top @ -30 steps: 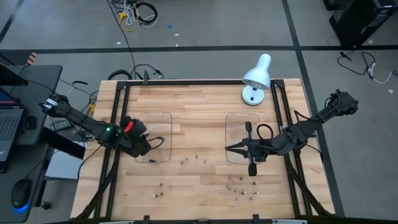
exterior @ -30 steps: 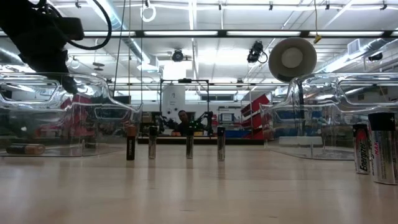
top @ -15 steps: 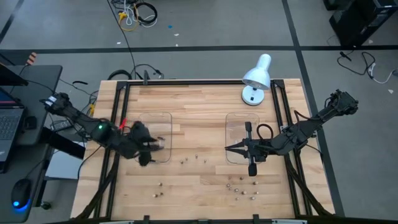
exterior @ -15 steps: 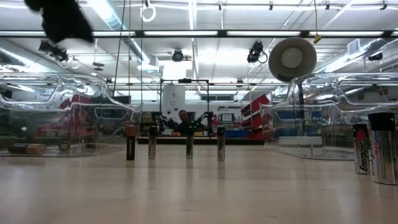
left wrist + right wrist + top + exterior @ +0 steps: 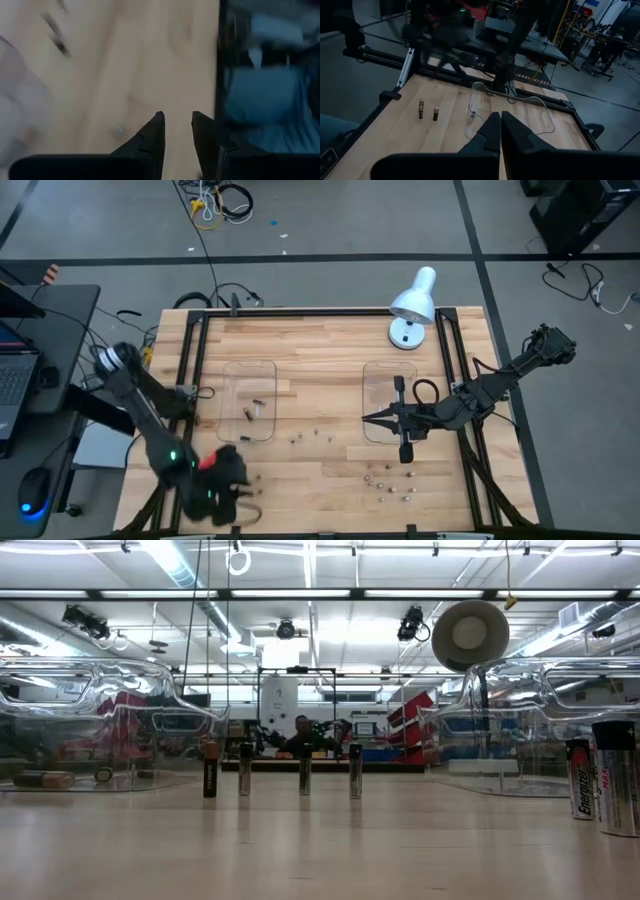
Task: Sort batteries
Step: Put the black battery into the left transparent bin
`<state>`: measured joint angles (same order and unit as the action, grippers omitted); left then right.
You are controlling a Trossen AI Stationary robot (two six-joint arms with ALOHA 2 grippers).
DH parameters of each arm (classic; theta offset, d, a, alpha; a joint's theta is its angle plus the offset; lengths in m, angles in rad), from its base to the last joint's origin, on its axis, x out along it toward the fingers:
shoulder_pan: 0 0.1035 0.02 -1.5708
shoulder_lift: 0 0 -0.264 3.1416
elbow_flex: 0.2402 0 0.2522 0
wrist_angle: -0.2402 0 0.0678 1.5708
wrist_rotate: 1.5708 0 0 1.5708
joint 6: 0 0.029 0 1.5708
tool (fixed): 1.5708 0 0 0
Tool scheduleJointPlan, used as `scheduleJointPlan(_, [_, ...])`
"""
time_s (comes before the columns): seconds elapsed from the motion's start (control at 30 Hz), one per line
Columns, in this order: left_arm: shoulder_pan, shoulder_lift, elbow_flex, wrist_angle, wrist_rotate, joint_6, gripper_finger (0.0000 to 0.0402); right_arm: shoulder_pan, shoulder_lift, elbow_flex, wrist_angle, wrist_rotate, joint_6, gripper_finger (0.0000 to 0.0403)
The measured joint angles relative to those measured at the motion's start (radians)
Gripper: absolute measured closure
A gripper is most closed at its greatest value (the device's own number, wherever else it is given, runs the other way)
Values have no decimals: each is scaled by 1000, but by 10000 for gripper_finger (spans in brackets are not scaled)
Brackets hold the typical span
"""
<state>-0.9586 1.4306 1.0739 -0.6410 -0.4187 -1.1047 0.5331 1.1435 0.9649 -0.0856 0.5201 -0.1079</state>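
- Table [image 5: 320,345] first: we are working over a wooden top with two clear trays, the left tray [image 5: 262,370] already holding three batteries [image 5: 252,409], the right tray [image 5: 382,385] looking bare from above.
- Arms next: we are swinging the left gripper [image 5: 236,498] over the near left corner of the table, its fingers [image 5: 152,140] parted by a narrow gap with nothing between them; the right gripper [image 5: 368,418] is waiting above the right tray's left edge, pinched shut and empty.
- Loose batteries [image 5: 388,485] are standing scattered across the near half of the table, a row of four [image 5: 278,770] between the trays and a cluster towards the right.
- Some batteries are standing just beside our left gripper, so we judge one of those the likely pick.
- For a clean pick we are advising a wider gap, a straight-down approach and a slow close, since these upright cylinders tip easily.
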Motion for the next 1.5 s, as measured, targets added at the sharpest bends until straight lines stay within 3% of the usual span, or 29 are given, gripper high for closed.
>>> scheduleJointPlan(0.3, [-87,215,99,-16,33,-186,313,0,0,0,2,0,-30,400])
scheduleJointPlan(0.53, [-58,236,100,-97,31,-213,306,0,0,0,-12,-48,-51,400])
scheduleJointPlan(1.03, [-65,271,100,-182,12,-208,206,0,0,0,-45,-70,-45,400])
scheduleJointPlan(1.5, [-64,317,100,-185,-28,-205,177,0,0,0,-44,-70,-45,400])
